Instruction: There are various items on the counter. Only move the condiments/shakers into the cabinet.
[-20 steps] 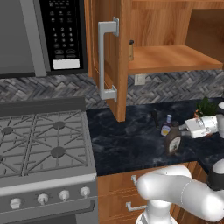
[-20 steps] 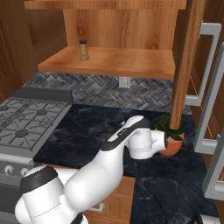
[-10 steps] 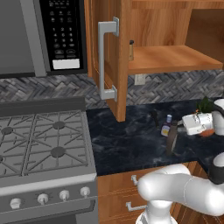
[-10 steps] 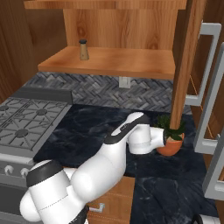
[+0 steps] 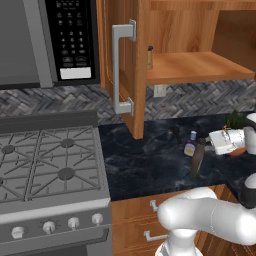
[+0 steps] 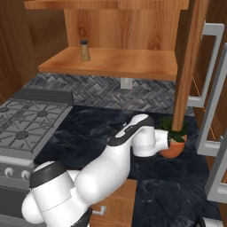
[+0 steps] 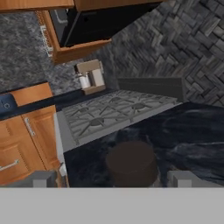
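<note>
Tan shaker upright on cabinet shelf; syrup bottle and blue bottle upright on counter.

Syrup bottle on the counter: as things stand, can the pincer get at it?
Probably yes. The pincer sits level with the syrup bottle's cap, whose dark top lies between the fingertips in the hand view. Nothing blocks it; the blue bottle stands just beside.
</note>
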Robot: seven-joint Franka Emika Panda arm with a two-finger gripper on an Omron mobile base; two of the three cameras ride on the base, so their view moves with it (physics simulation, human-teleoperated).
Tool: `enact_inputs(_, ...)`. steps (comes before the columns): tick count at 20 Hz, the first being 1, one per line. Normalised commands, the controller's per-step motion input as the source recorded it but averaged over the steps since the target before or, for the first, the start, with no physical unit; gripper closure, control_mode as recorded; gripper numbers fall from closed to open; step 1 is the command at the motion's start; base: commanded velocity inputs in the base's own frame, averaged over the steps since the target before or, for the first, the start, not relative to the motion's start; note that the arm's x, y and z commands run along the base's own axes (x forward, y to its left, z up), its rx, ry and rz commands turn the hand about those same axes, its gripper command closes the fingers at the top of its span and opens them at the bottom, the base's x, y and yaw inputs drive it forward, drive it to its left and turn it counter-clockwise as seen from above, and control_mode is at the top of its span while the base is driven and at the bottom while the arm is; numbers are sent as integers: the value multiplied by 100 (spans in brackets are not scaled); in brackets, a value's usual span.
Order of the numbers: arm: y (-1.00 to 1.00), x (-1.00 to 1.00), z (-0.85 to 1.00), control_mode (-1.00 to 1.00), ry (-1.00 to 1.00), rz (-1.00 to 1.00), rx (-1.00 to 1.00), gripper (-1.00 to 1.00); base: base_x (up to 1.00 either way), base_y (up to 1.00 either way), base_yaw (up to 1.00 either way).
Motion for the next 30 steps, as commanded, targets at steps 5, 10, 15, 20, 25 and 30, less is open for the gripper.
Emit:
enact_inputs(5,0,-3,0,-100,-3,0,0,-100,0,0,0)
enact_inputs(10,0,0,0,-100,-1,0,0,-100,0,0,0)
enact_inputs(15,0,0,-1,-100,0,0,0,-100,0,0,0)
enact_inputs(20,6,0,-3,-100,0,0,-1,-100,0,0,0)
enact_inputs(25,17,0,0,-100,0,-1,-1,-100,0,0,0)
enact_inputs(30,8,0,0,-100,0,-1,0,-100,0,0,0)
